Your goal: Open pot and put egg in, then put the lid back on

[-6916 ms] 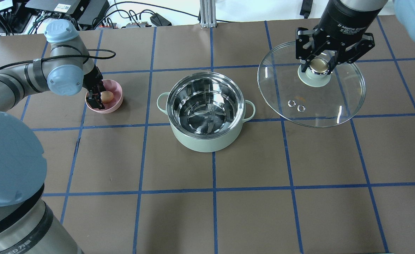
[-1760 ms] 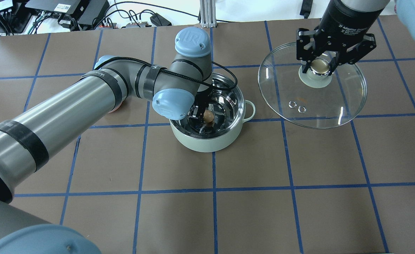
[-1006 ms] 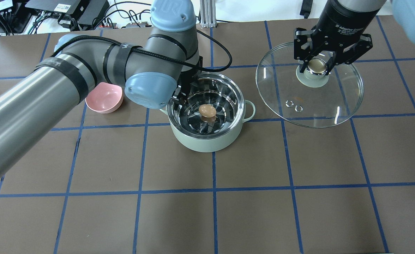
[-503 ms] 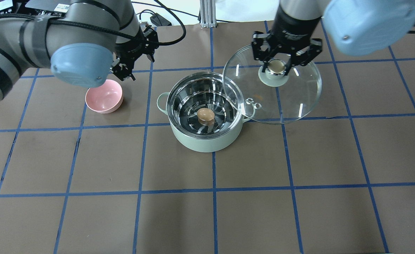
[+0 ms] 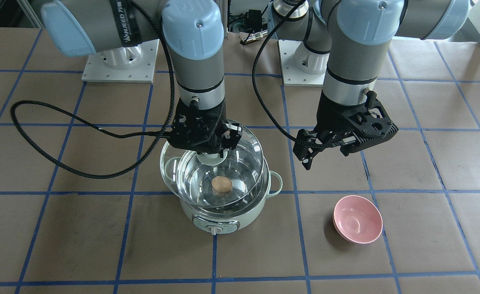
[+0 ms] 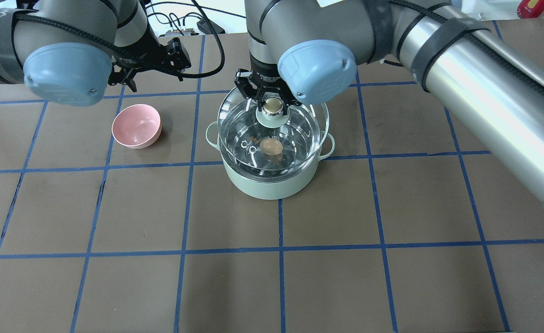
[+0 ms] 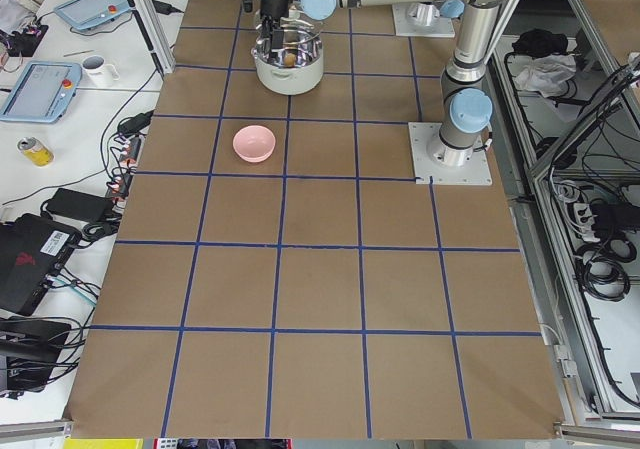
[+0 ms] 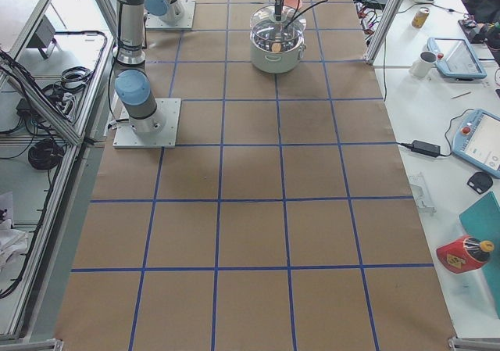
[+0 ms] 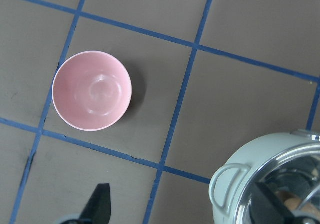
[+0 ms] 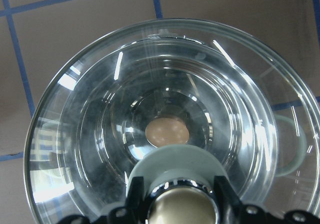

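Holding the clear domed glass lid [image 6: 302, 122] by its beige knob [image 6: 272, 107], our R gripper [image 5: 210, 152] is clamped tight; lid hangs just over the mint-green pot [image 6: 272, 186]. We see the tan egg [image 6: 271, 147] on the steel bottom, approx. centre. Our L gripper [image 5: 325, 154]: fingers spread, empty, near pink bowl [image 5: 358, 219].

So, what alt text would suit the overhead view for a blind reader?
The right gripper holds a clear glass domed lid over a mint-green pot containing a tan egg; an empty pink bowl sits nearby.
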